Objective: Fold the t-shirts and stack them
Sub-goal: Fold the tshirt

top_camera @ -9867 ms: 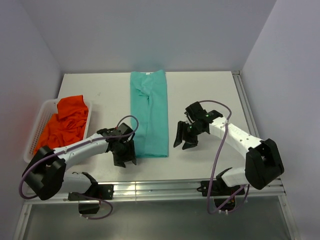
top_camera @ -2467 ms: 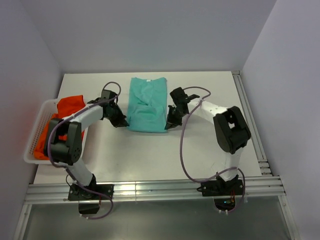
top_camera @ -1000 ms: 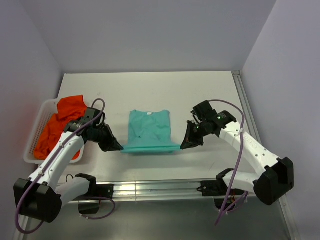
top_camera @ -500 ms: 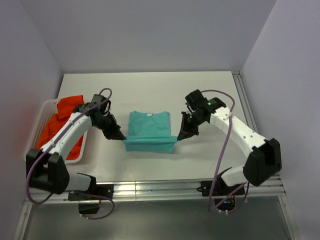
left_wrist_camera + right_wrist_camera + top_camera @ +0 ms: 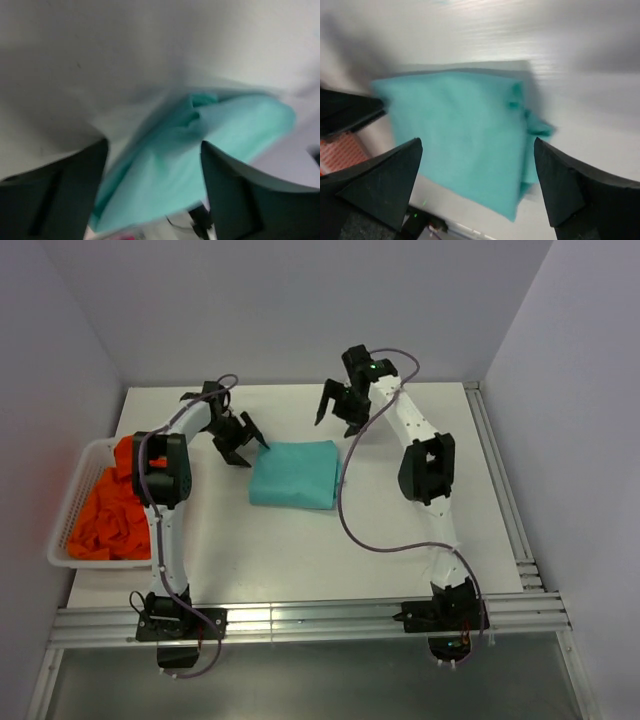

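The teal-green t-shirt (image 5: pixel 293 474) lies folded into a small rectangle on the white table; it also shows in the left wrist view (image 5: pixel 200 150) and the right wrist view (image 5: pixel 460 130). My left gripper (image 5: pixel 245 443) is open and empty, just off the shirt's far left corner. My right gripper (image 5: pixel 337 411) is open and empty, above the table beyond the shirt's far right corner. Orange-red t-shirts (image 5: pixel 110 505) lie crumpled in the basket at the left.
The white slatted basket (image 5: pixel 66 512) stands at the table's left edge. Purple cables hang along both arms. A metal rail (image 5: pixel 495 480) runs along the table's right side. Walls close the back and both sides.
Both grippers carried the near edge of the teal shirt to its far edge, folding it in half, then let go and opened. They now sit at the shirt's far corners.
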`<move>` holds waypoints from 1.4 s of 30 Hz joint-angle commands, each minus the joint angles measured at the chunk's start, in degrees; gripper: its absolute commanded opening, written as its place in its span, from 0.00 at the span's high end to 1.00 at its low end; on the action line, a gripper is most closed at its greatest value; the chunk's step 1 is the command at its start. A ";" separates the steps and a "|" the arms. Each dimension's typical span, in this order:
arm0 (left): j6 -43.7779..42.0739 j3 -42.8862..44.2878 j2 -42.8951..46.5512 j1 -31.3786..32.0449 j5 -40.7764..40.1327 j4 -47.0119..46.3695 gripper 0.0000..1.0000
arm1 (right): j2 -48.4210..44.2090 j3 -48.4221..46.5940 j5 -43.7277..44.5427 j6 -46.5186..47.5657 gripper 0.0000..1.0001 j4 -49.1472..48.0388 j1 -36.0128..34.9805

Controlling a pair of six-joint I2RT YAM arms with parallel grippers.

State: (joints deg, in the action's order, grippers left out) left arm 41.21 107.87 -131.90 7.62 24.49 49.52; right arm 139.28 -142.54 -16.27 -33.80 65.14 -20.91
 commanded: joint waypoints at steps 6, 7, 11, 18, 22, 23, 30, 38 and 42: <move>-3.41 -1.89 10.51 -3.66 -1.81 -2.33 0.01 | -21.57 39.51 2.73 -0.92 0.00 -11.09 1.66; -3.94 -0.92 10.52 -3.75 -1.64 -1.19 0.01 | -22.82 43.71 2.65 -0.39 0.00 -11.53 1.66; -4.82 -4.05 12.62 -3.84 -0.94 -1.79 0.01 | -30.54 53.49 2.39 -0.91 0.00 -16.44 1.75; -3.95 -14.70 17.19 -3.75 -1.81 -6.18 0.04 | -32.68 58.96 0.10 -2.85 0.00 -20.67 1.40; -3.16 -16.64 19.56 -3.75 -2.87 -7.85 0.05 | -29.78 56.94 -0.16 -3.02 0.00 -22.34 -0.10; -2.98 -16.64 19.92 -3.75 -3.22 -7.86 0.05 | -28.47 56.67 -0.51 -3.02 0.00 -23.47 -0.27; -3.33 -16.64 22.29 -3.75 -5.94 -6.45 0.07 | -22.13 53.07 -1.66 -4.17 0.00 -26.03 -1.24; -3.77 -20.68 25.02 -3.75 -7.79 -6.62 0.08 | -18.79 55.25 -2.45 -5.57 0.25 -29.63 -4.67; -3.77 -22.53 26.07 -3.75 -8.06 -6.89 0.08 | -18.08 55.53 -1.75 -5.92 0.92 -29.82 -5.64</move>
State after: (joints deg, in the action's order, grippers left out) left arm 38.28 86.32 -108.88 3.81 17.63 43.57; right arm 119.59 -87.26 -18.41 -38.65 37.08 -25.67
